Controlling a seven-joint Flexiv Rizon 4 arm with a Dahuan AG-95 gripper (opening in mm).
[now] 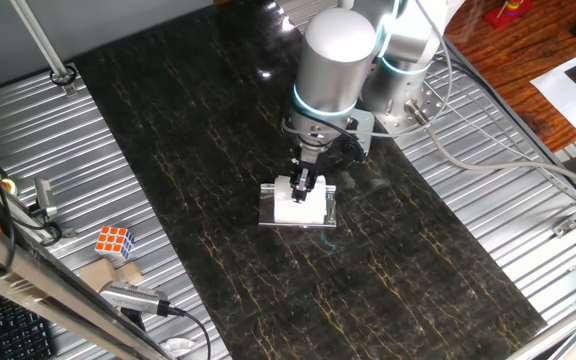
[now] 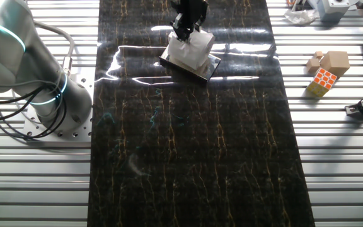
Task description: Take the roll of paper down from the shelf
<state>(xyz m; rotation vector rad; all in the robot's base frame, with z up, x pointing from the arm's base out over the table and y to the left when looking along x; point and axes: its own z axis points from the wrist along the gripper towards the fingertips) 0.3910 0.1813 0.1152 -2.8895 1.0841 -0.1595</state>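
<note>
A: What does one fixed view show?

B: The gripper reaches down onto the roll of paper, which sits on the shelf in the middle of the dark table. Its fingers straddle the top of the roll; whether they pinch it, I cannot tell. A puzzle cube lies well apart, toward eight o'clock.

A: And the other fixed view?

B: The roll of paper rests on the shelf near twelve o'clock, the gripper touching its top. The puzzle cube sits toward three o'clock, beside wooden blocks.
</note>
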